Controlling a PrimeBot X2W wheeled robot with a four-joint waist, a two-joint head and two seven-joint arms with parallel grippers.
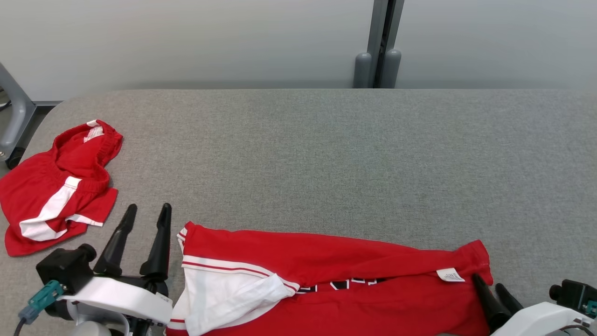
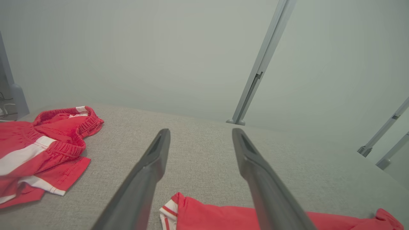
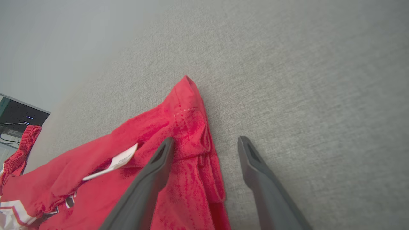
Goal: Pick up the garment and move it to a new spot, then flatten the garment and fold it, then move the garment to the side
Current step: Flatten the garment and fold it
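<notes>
Nearest to me are my own dark fingers. My left gripper [image 1: 148, 209] stands with its jaws spread and nothing between them, just beside the white-trimmed end of the red jersey [image 1: 336, 270]. My right gripper [image 1: 488, 282] is spread as wide and also empty, at the jersey's other end by the white label [image 1: 450, 275]. The jersey lies in a long rumpled band across the near side of the table [image 1: 326, 154] between my two grippers, with folds lying over one another. I judge the pick-up not yet made, and the trouble I expect starts there. In the right wrist view one finger hangs over the red hem and the other over bare surface, so closing here could catch only a loose top fold. The left fingers stand off the cloth altogether, so a close there would take nothing and leave me hauling one end. A one-sided lift would twist the band further and make flattening harder. The red shorts [image 1: 56, 186] lie crumpled near my left gripper — a wide swing that way could snag them. The tabletop is covered in grey woven fabric, which I would guess grips dragged cloth. Behind it stand a plain pale wall and a grey post [image 1: 380, 46].
</notes>
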